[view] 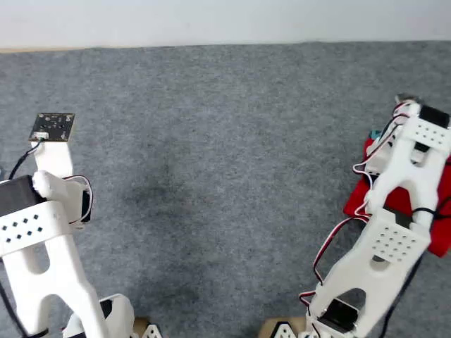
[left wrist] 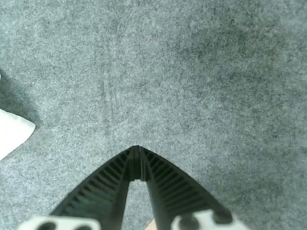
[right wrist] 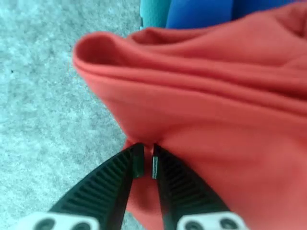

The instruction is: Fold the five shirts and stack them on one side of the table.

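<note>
A red shirt (right wrist: pixel 201 100) lies bunched in thick folds at the table's right edge (view: pixel 356 203), under my right arm (view: pixel 394 211). My right gripper (right wrist: pixel 145 160) is shut on a fold at the shirt's left edge, with red cloth pinched between the tips. Behind the red shirt lie a blue cloth (right wrist: pixel 201 12) and a teal cloth (right wrist: pixel 154 12). My left gripper (left wrist: pixel 139 151) is shut with nothing in it and hangs over bare grey table (left wrist: pixel 192 86) on the left side, where its arm (view: pixel 42 232) stands.
The grey felt table top (view: pixel 211 176) stretches wide between the two arms. A white shape (left wrist: pixel 12 132) sits at the edge of the left wrist view; I cannot tell what it is. A pale wall (view: pixel 211 21) borders the far edge.
</note>
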Available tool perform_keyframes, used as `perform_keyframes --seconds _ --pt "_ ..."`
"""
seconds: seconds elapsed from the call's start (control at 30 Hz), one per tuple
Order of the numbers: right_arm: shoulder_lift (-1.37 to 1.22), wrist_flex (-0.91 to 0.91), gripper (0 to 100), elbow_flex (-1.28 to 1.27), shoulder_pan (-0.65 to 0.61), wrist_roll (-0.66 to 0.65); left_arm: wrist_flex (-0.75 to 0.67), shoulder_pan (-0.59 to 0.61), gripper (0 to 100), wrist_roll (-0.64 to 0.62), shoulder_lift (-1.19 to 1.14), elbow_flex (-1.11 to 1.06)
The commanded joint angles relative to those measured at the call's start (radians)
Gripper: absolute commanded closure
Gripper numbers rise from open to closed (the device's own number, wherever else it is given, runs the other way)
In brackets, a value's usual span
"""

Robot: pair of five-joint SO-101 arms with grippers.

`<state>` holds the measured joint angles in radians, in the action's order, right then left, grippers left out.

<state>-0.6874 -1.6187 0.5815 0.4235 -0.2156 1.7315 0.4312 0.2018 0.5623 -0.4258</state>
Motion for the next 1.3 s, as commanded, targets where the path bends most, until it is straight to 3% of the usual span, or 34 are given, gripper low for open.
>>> perform_keyframes --seconds 0.0,0.3,0.6,0.77,0.9,1.1,1.27 --pt "0.113 -0.031 94.9 0.071 -0.015 0.005 0.02 -0.005 100 0.005 0.034 0.015" --pt "0.219 -0.091 94.9 0.141 -0.054 0.003 0.02 -0.005 100 0.005 0.034 0.015" --pt "-0.073 0.236 94.9 0.149 -0.045 -0.005 0.014 -0.005 100 0.006 0.034 0.016" --pt "-0.082 0.317 94.9 0.203 -0.041 0.0 0.015 -0.005 100 0.006 0.034 0.016" --pt "-0.082 0.295 94.9 0.275 -0.042 -0.005 0.018 -0.005 100 0.006 0.034 0.016" --pt "-0.07 0.071 94.9 0.416 -0.044 0.0 0.017 -0.005 100 0.006 0.034 0.016" --pt "-0.147 0.145 94.9 0.439 -0.035 -0.005 0.018 -0.005 100 0.006 0.034 0.016"
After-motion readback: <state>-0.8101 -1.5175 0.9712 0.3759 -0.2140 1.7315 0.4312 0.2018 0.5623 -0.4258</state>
